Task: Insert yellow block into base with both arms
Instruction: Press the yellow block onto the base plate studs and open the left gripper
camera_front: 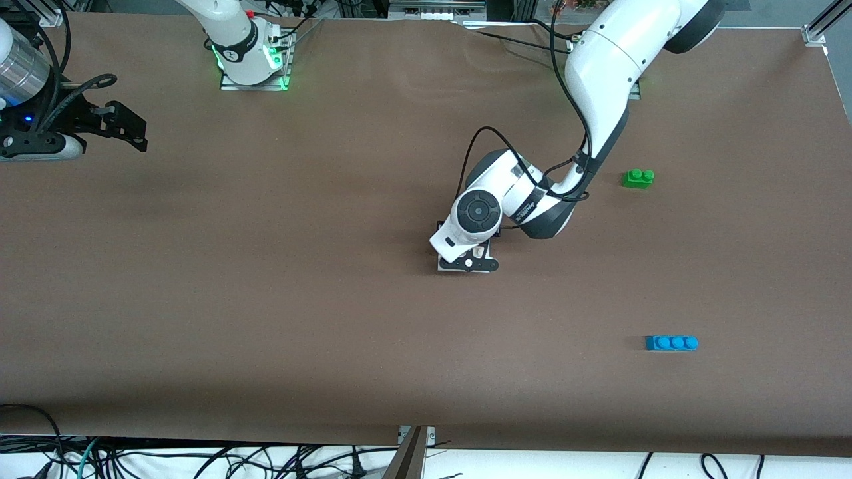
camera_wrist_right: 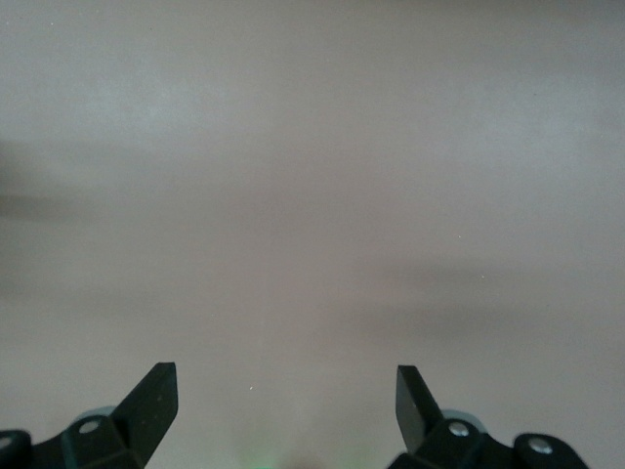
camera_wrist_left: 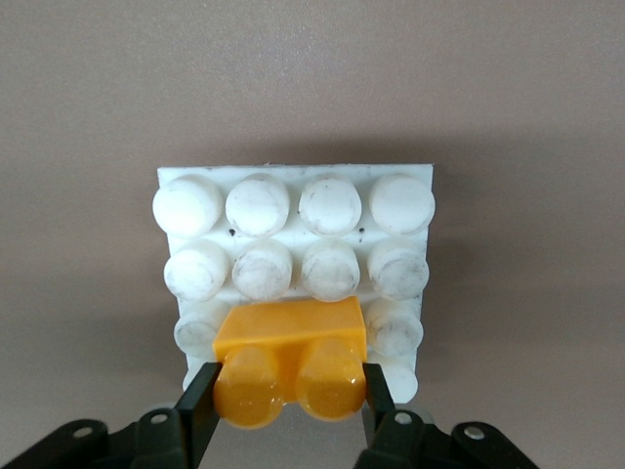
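Now, mid-counter (camera_front: 266,299), my left hand (camera_wrist_left: 288,391) grips the yellow block (camera_wrist_left: 290,360) over the base's (camera_wrist_left: 293,186) twelve o'clock edge. It looks lined up with the studs of the unheld plate. Right hand (camera_wrist_right: 288,391) waits, released, at nine o'clock.

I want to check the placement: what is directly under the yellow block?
Under the yellow block, held in the left gripper's jaws, is the white studded base. The studs beneath the block are covered, so seating cannot be judged.
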Robot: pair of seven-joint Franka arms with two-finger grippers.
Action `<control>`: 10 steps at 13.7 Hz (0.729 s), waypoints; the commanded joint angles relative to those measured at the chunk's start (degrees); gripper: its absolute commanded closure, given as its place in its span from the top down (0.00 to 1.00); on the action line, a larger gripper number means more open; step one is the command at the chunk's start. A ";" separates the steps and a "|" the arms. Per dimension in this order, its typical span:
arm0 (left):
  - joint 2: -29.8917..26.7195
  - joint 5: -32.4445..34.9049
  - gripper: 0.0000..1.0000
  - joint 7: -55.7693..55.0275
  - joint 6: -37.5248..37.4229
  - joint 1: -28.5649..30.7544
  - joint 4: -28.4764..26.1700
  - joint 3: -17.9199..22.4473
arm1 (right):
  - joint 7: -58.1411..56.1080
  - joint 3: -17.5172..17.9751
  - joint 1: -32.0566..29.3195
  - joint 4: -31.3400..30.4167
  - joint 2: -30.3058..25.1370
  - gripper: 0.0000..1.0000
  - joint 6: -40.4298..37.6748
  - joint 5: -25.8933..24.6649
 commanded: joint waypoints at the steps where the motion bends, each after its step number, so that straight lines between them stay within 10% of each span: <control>1: 1.26 0.40 0.18 1.00 0.43 -0.67 1.70 0.69 | -0.24 0.08 -0.54 1.22 0.30 0.99 -0.22 1.03; 4: 1.43 0.49 0.52 0.91 0.43 -0.67 1.61 0.69 | -0.33 0.07 -0.54 1.22 0.38 0.99 -0.22 1.03; 5: 1.35 0.58 1.00 0.83 0.43 -0.67 1.61 0.69 | -0.42 0.07 -0.54 1.22 0.38 0.99 -0.22 1.03; 10: -0.67 0.58 1.00 0.21 -0.54 -0.06 1.78 0.61 | -0.60 0.07 -0.63 1.22 0.38 0.99 -0.22 1.03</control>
